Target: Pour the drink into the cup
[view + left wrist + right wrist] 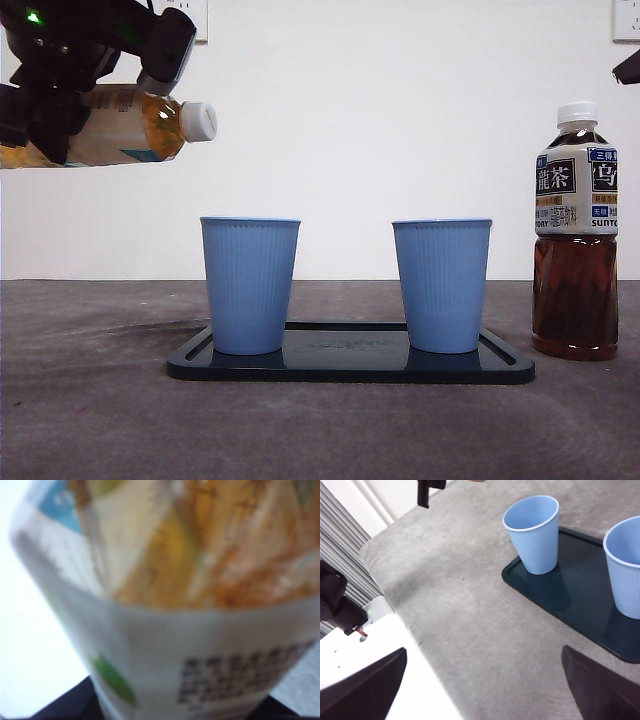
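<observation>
Grey felt-like table surface (90, 420) in the foreground, bearing a dark glossy tray (350, 366) with two blue ribbed cups, the left cup (249, 285) and the right cup (441, 285), both upright and well apart on the tray. Beside the tray, a dark tea bottle (575, 235), upright and capped, not touching it. Higher and further back, at upper left, left gripper (60, 75) clamped around a pale tea bottle (125, 125) held nearly horizontal, white cap (198, 121) still on and pointing toward the cups; label filling the left wrist view, blurred. Bottle mouth short of the left cup's rim and well above it. Right gripper (485, 680) idle with jaws spread wide, holding nothing, looking down at table and tray. Step in hand, as judged: carrying the tilted bottle toward the left cup, pour not yet begun. Next move, as judged: bringing the mouth over the cup opening; with the cap in place, no liquid likely to leave.
</observation>
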Robot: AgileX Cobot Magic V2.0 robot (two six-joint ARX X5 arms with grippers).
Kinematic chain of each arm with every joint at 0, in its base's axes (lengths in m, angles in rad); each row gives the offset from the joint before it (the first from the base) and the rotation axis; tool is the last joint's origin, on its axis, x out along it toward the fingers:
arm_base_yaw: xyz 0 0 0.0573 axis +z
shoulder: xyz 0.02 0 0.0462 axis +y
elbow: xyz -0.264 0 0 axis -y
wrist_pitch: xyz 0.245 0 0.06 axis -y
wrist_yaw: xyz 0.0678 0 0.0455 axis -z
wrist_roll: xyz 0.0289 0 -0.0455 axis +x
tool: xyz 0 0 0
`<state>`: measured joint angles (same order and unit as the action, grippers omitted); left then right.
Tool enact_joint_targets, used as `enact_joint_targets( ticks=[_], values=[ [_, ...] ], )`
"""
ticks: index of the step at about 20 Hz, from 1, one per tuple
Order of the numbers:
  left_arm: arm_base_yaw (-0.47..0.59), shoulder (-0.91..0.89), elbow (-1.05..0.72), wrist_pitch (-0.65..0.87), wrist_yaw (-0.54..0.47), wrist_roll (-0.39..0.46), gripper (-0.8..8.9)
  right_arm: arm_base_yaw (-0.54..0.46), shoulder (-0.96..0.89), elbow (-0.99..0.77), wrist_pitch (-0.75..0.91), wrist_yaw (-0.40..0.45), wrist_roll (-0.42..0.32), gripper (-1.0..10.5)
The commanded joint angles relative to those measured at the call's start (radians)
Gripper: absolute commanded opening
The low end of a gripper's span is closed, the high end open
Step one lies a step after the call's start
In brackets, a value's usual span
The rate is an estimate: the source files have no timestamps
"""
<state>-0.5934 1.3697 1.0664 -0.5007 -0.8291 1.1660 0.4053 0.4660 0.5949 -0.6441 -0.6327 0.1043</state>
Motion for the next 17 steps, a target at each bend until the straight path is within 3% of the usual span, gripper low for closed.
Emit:
enact_joint_targets(
  ticks=[1, 9, 17],
  values=[
    [-0.017, 0.022, 0.040, 0.030, -0.044, 0.053, 1.13, 0.006, 0.003, 0.016, 0.006, -0.003, -0.013, 4.8],
    [-0.034, 0.064, 0.045, 0.085, -0.089, 0.149, 1.09, 0.033, 0.003, 0.016, 0.006, -0.003, -0.016, 4.8],
    [-0.046, 0.090, 0.107, 0.078, -0.090, 0.154, 0.87, 0.047, 0.003, 0.016, -0.002, -0.003, -0.021, 4.8]
  ],
)
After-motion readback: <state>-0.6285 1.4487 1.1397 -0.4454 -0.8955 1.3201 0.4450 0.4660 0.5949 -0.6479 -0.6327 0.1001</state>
